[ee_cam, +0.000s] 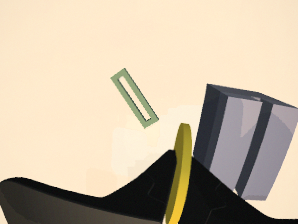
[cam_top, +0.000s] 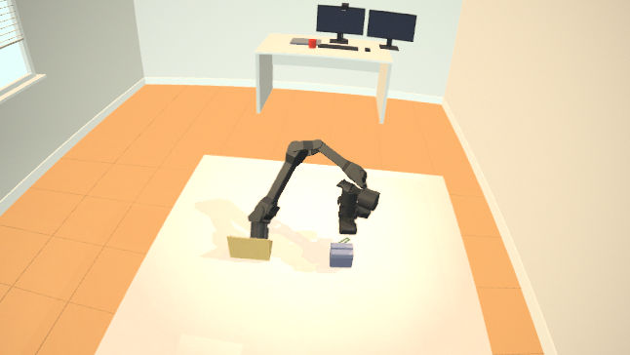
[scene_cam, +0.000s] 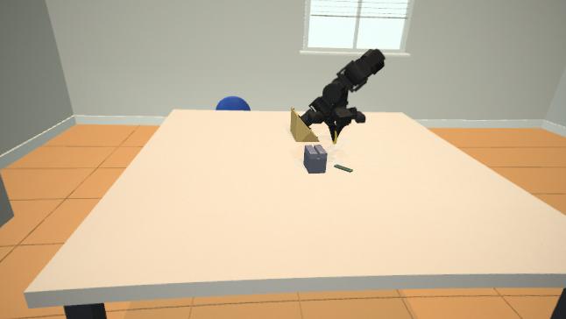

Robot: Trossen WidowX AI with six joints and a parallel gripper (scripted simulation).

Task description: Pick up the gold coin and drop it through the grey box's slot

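Wrist view shows the pincer (ee_cam: 172,219) clenched on the lower rim of the coin (ee_cam: 178,172), held edge-on just left of the grey box (ee_cam: 248,143); thin, stiff and probably slippery, it wants flat-face pressure.

Gold coin (ee_cam: 178,175) is up off the table, edge-on and upright, pinched between dark fingers. Grey box (scene_cam: 315,159) sits mid-table, slot running across its lid. Green holder (scene_cam: 343,168) lies flat just beside it.
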